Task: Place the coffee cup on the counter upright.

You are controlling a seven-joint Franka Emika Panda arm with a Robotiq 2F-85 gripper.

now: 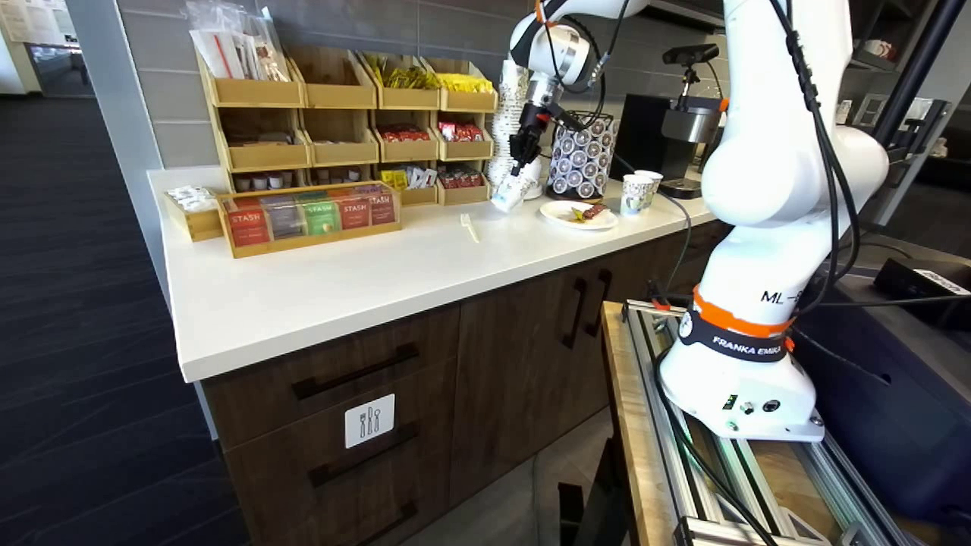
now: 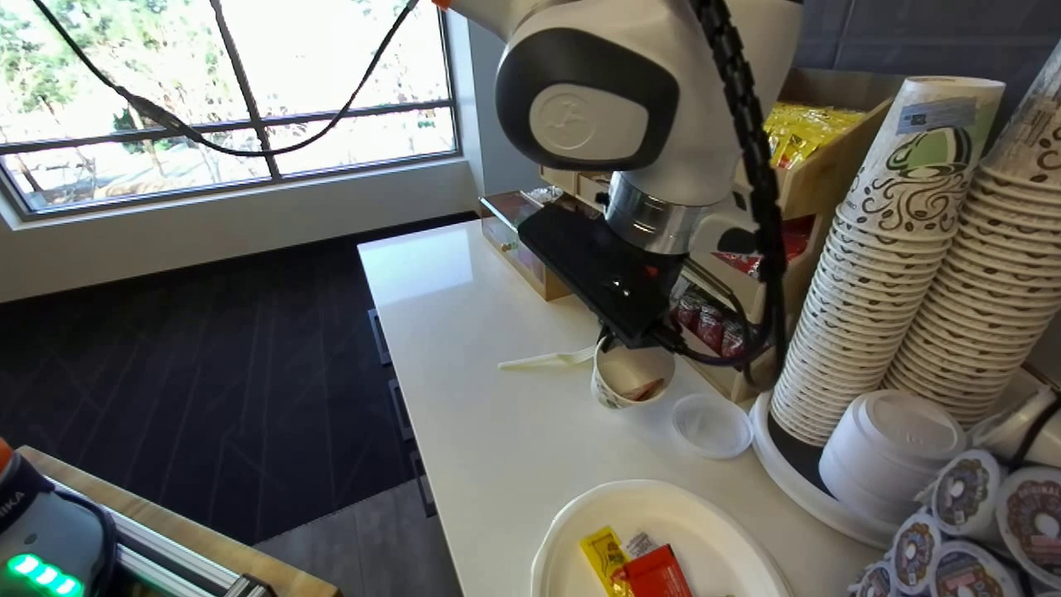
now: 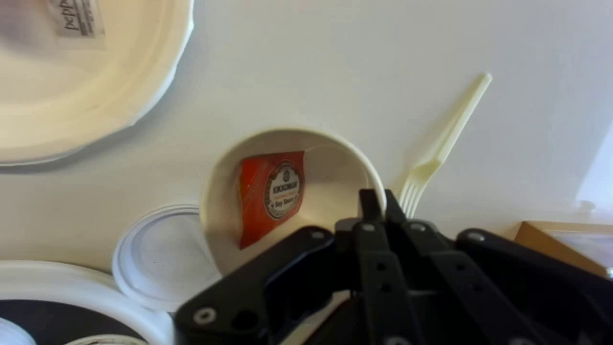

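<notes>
The coffee cup (image 3: 330,177) is white inside and holds a red soy sauce packet (image 3: 275,194). My gripper (image 3: 382,206) is shut on the cup's rim, with one finger inside the wall and one outside. In an exterior view the cup (image 1: 510,191) hangs tilted under the gripper (image 1: 519,165), low over the off-white counter (image 1: 364,273). I cannot tell if its base touches the counter. In an exterior view the cup's mouth (image 2: 613,385) faces up toward the camera, and the arm partly hides the gripper.
A pale fork (image 3: 443,148) lies beside the cup. A clear lid (image 2: 713,425) and a white plate with packets (image 2: 555,522) are close by. Tall cup stacks (image 2: 870,274), wooden racks (image 1: 341,95) and a tea box (image 1: 311,216) stand along the wall. Two patterned cups (image 1: 636,193) stand past the plate.
</notes>
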